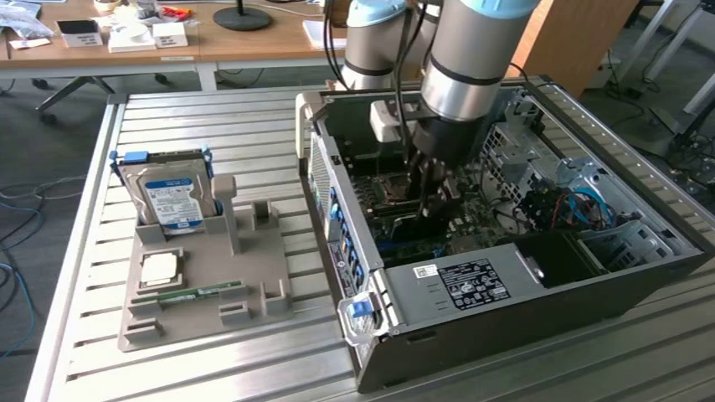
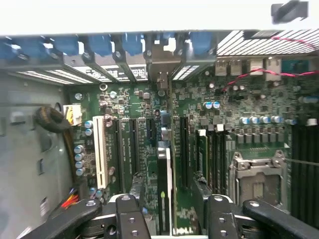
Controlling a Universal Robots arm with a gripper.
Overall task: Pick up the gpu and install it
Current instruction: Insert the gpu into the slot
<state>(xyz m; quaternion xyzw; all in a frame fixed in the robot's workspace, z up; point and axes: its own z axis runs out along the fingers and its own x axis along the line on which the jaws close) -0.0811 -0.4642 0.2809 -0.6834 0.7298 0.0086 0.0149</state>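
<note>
A robot arm reaches down into the open black tower computer case [image 1: 525, 285] lying on its side on the slatted metal worktop [image 1: 201, 109]. Its black end effector [image 2: 168, 211] stands with fingers [image 2: 130, 219] spread wide apart, straddling the thin dark gpu card with silver edge [image 2: 165, 184], which stands upright on edge among the expansion slots of the green motherboard [image 2: 209, 114], its end toward the rear bracket openings. On the grey parts tray [image 1: 201, 293] rest a silver hard drive with blue-white label [image 1: 173, 197] and a slim green memory stick [image 1: 201, 292].
</note>
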